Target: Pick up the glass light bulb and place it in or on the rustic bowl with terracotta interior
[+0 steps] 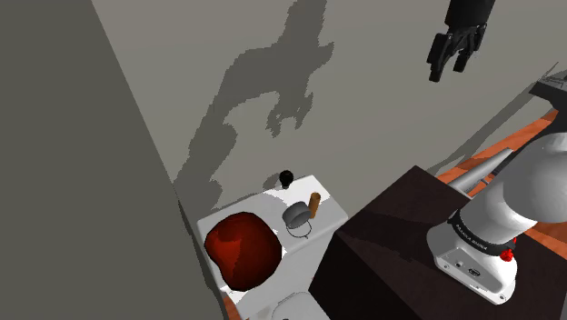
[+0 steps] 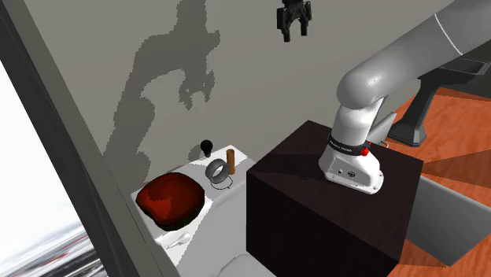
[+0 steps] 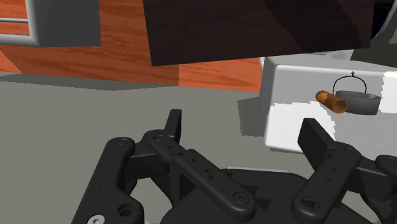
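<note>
The gripper is hanging high up, well apart from the small white table, its fingers spread apart and holding nothing. The dark light bulb is standing at the table's far edge by the wall. The red bowl is sitting toward the near wall-side corner, and a grey pot is resting between them

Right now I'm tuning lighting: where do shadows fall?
Shoulder view: the arm throws a jagged shadow on the grey wall. Second exterior view: the same shadow, plus a washed-out white area at lower left. Wrist view: a darker patch beside the white table.
</note>
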Robot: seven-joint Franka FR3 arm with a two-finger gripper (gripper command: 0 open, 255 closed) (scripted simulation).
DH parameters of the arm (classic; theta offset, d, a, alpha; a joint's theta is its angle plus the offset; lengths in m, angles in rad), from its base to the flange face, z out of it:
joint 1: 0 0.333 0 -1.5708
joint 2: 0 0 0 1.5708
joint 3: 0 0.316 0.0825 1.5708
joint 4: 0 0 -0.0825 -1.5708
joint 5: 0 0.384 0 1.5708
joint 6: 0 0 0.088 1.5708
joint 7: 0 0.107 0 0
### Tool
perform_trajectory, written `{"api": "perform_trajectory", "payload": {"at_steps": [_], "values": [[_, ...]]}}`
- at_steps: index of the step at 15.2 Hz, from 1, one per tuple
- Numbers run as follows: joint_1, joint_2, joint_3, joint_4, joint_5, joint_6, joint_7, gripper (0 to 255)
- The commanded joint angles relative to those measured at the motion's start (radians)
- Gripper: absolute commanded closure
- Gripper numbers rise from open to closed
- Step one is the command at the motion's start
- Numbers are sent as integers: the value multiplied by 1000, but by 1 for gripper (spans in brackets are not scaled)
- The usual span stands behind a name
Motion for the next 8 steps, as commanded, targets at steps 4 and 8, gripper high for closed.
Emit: {"api": "perform_trajectory", "payload": {"at_steps": [4, 8], "values": [[16, 52, 24, -43, 21, 91, 34, 0], [37, 140, 57, -83, 44, 214, 77, 0]]}}
